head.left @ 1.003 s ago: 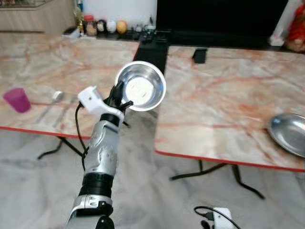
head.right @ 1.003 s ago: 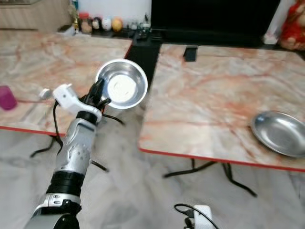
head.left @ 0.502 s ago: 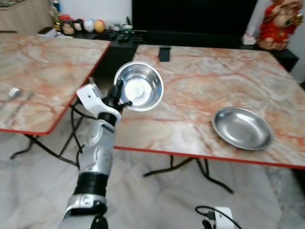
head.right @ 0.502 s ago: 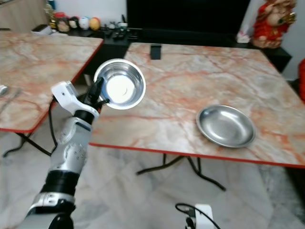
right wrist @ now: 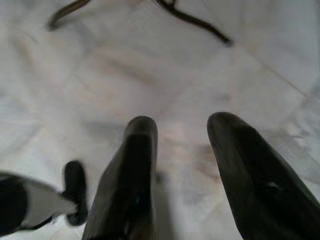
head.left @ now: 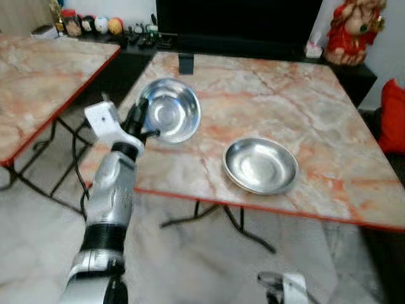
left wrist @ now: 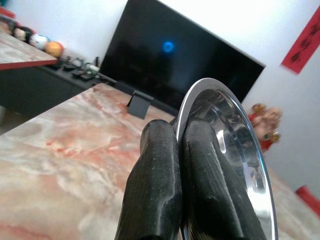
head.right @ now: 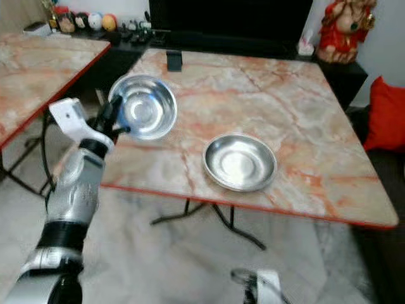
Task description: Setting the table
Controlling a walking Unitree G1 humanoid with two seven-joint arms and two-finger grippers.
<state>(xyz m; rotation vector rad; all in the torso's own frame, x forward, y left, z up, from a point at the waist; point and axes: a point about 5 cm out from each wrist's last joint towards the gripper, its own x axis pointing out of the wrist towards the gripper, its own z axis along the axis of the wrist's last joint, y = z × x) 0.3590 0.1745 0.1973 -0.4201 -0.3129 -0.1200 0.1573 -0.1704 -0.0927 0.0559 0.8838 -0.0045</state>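
The left tool [head.left: 144, 121] is clenched on the rim of the steel bowl [head.left: 168, 118], holding it tilted in the air above the left edge of the surface [head.left: 304, 120]. The grip is narrow, so the bowl may pivot or slip and strike that edge. A steel plate [head.left: 260, 164] lies near the front edge. The right tool [right wrist: 182, 150] hangs released over the floor. No legible writing.

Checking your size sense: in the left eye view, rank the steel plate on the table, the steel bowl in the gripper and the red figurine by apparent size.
1. Shallow steel plate.
2. Round steel bowl, pinched by the left gripper; held nearer the camera, so the ranking is unsure.
3. Red figurine, farthest and cropped.
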